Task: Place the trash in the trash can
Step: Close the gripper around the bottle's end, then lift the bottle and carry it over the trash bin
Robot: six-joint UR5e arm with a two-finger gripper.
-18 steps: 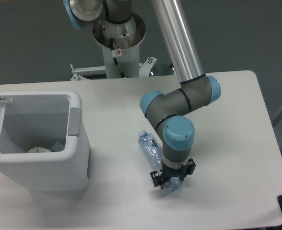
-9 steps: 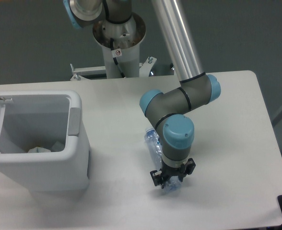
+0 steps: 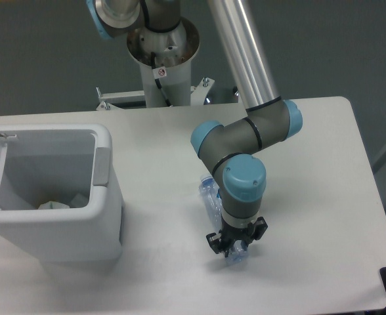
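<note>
The tool [image 3: 235, 246] grips the bottle [image 3: 213, 200] on the surface [image 3: 311, 170]. The wrapper [image 3: 55, 204] lies inside the bin [image 3: 101, 197].

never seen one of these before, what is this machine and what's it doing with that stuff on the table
This is a robot arm: grey tubes joined by blue-capped joints, bolted to a post behind the white table. One fixed camera looks down at it from the front. At the arm's tip is a black two-finger gripper, its claw. It is closed around one end of a crushed clear plastic bottle with bluish ends, which lies on the table, partly hidden under the arm. On the left stands a white boxy plastic bin with its lid open. Inside it lies a crumpled white wrapper. The bottle looks set to go in next.
</note>
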